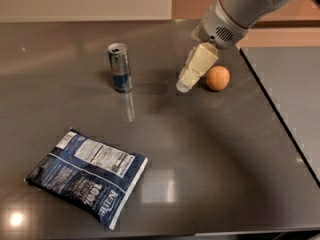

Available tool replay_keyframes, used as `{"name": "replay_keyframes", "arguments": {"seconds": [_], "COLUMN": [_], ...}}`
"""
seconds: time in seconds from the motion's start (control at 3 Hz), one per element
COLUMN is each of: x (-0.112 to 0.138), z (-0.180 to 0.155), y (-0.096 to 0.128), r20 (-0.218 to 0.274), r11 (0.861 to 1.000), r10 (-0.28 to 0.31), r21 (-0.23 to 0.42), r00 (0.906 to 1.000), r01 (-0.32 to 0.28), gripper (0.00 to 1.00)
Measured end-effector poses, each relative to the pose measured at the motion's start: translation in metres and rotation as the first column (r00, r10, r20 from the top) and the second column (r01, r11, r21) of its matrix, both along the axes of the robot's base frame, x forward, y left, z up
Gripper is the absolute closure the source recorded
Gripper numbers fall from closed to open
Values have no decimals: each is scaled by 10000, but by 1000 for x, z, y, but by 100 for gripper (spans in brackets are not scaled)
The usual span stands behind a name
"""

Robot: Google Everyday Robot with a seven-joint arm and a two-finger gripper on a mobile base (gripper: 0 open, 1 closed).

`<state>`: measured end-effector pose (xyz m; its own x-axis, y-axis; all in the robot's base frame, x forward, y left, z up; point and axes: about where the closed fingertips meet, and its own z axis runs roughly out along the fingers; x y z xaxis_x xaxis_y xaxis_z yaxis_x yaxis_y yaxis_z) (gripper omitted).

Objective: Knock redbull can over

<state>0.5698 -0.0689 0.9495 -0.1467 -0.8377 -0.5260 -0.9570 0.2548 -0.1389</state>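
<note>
The redbull can stands upright on the dark table, left of centre toward the back. It is slim, silver and blue, with a silver top and pull tab. My gripper hangs from the grey arm at the upper right, its cream fingers pointing down and left. It is to the right of the can, with a clear gap of table between them. It holds nothing.
An orange round fruit lies just right of the gripper. A dark blue snack bag lies flat at the front left. The table's right edge runs diagonally from back to front right.
</note>
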Motion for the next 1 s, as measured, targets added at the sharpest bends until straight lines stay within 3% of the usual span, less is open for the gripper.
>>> {"name": "replay_keyframes", "arguments": {"seconds": [0.33, 0.67, 1.0], "x": [17, 48, 59], "z": [-14, -33, -37], "y": [39, 111, 132], "r20": [-109, 114, 159], "r11": [9938, 9636, 9534], "r10": [375, 1039, 1127], "r21": [1051, 2465, 2799], "r00": [9992, 9945, 9935], "r01": [-361, -1035, -1126], "gripper": [0, 0, 0]}}
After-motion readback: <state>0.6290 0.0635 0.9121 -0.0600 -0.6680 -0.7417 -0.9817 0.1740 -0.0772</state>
